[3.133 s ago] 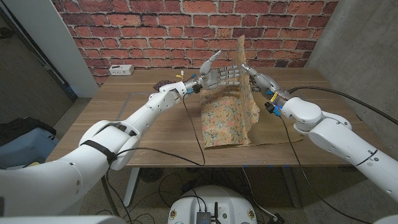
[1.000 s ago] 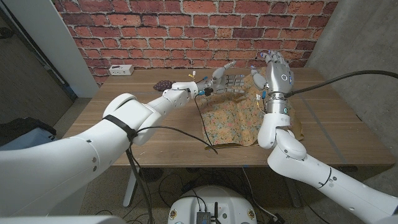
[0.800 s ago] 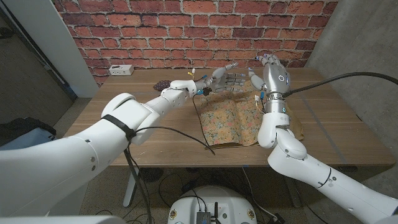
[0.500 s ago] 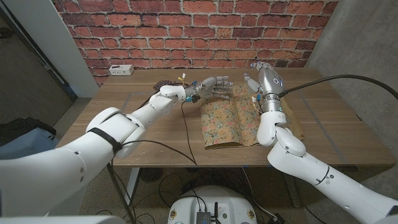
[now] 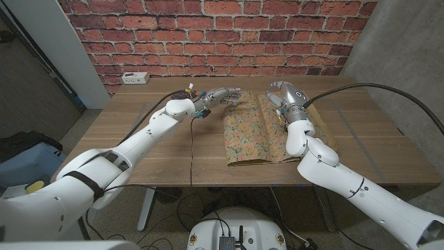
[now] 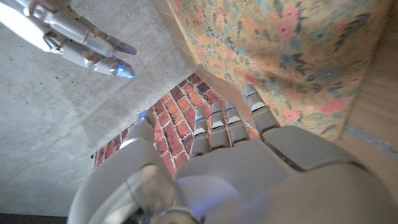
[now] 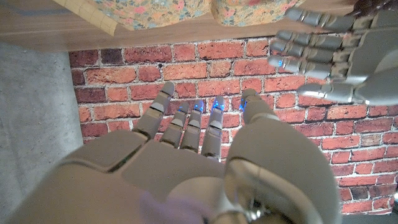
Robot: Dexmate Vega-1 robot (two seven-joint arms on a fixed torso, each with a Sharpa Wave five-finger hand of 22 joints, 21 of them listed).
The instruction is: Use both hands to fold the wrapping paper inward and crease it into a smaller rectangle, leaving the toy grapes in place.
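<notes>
Floral paper (image 5: 255,133) lying on the bench (image 5: 139,139), folded over like an open book with a crease down its middle, brown backing showing along the near and right edges. Same paper in the left wrist view (image 6: 286,56) and the right wrist view (image 7: 186,12).

Left robot hand (image 5: 220,96) at the paper's far left corner, fingers stretched toward it, spread and grasping nothing; contact with the paper not clear. In its own wrist view (image 6: 230,168), fingertips (image 6: 249,93) just at the paper's edge.

Right robot hand (image 5: 286,95) raised over the paper's far right corner, fingers apart, released. In its own wrist view (image 7: 205,155), fingers extended and empty.

Dark grapes (image 5: 182,92) on the bench just behind the left wrist, well apart from the paper.

White box at the far left by the brick wall (image 5: 208,35).
</notes>
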